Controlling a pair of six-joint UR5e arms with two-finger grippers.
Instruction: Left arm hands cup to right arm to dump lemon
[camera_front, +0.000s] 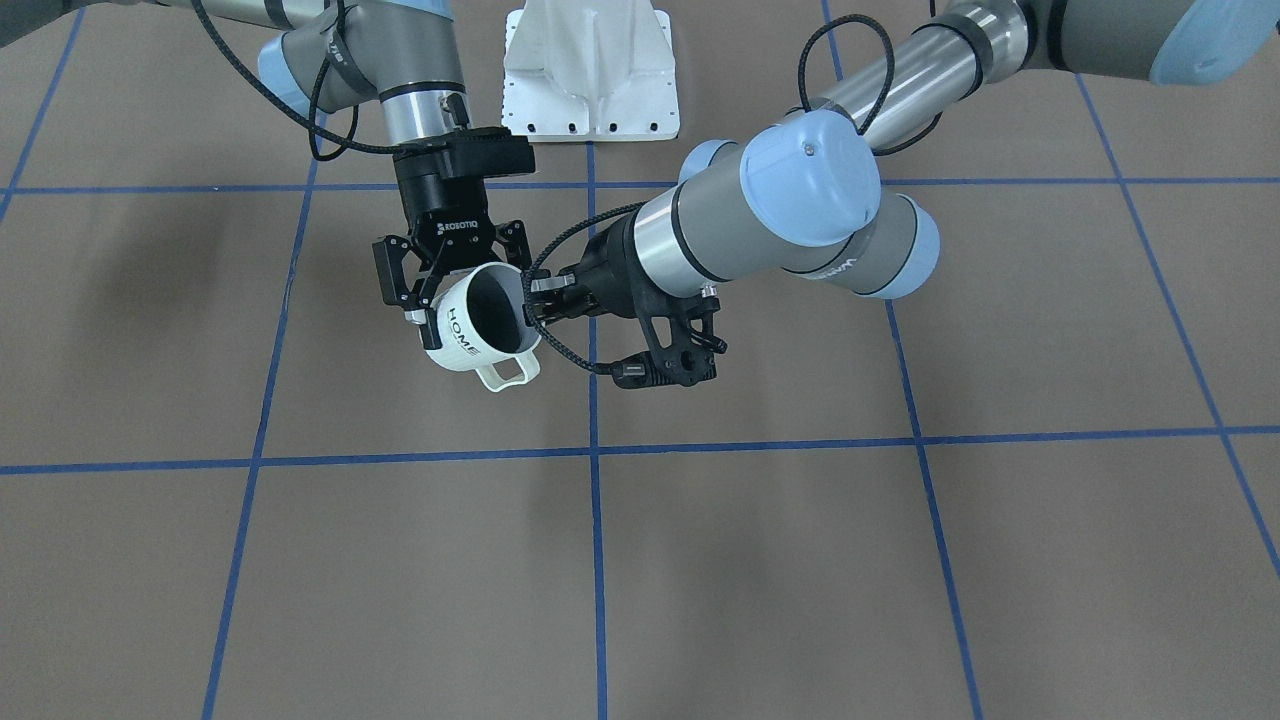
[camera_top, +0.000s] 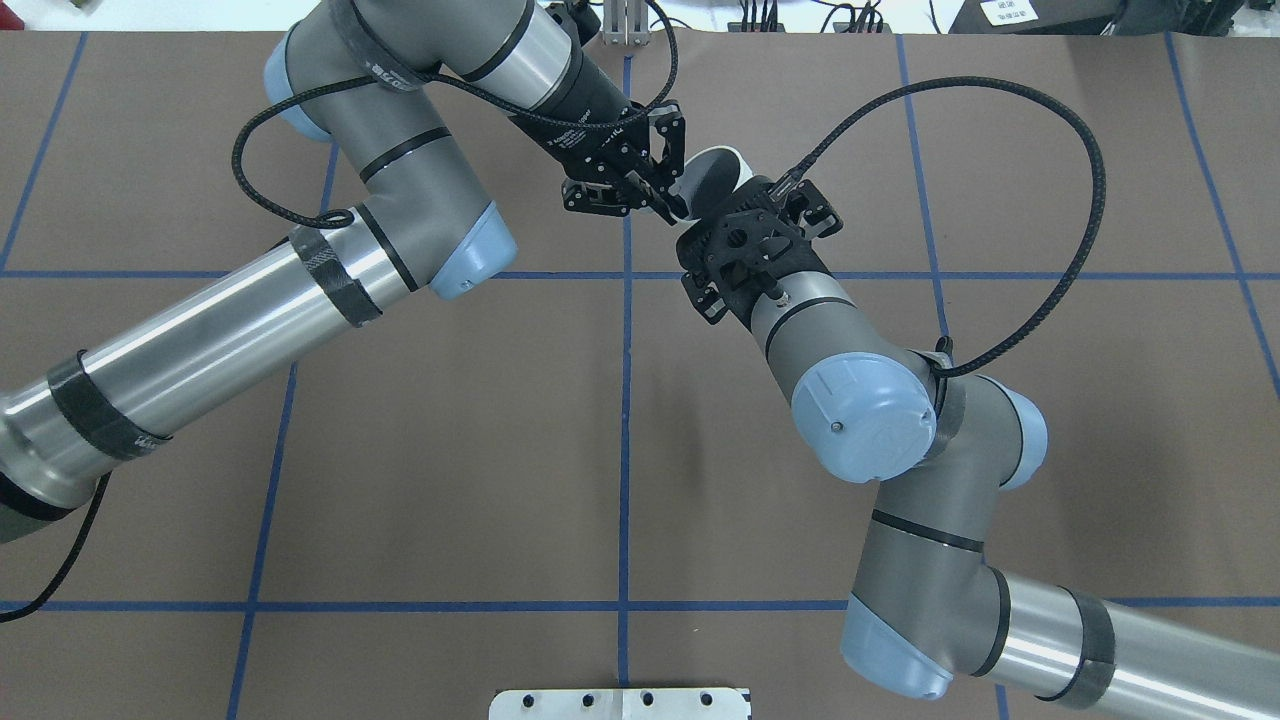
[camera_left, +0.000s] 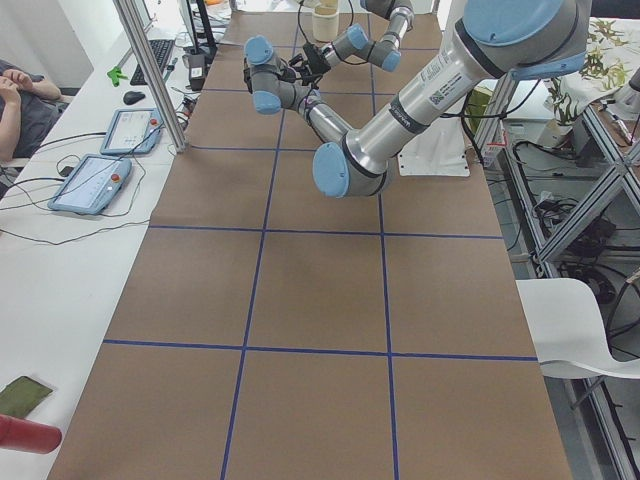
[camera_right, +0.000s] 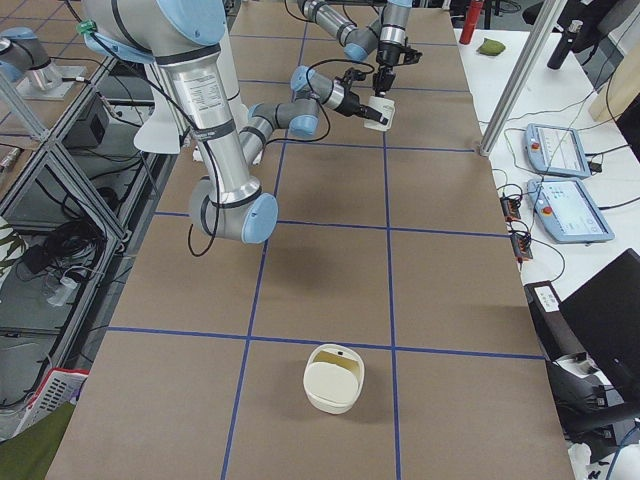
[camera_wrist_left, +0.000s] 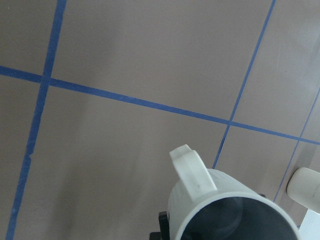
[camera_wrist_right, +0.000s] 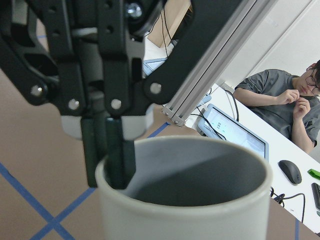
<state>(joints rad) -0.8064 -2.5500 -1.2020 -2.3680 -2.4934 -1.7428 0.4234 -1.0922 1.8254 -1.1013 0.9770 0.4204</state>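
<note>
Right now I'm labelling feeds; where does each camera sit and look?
Front: across table, facing mount; left arm, right arm.
Overhead: behind mount, looking down; both arms.
Left end: along table; left arm near.
Right end: along table; right arm near.
Left wrist: down past cup.
Right wrist: toward operator; left hand on cup.
Both wrists share the cup.

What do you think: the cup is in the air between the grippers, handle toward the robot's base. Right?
No. The cup is in the air between the left gripper and the right gripper, but its handle points away from the base; the front-facing view shows it.
</note>
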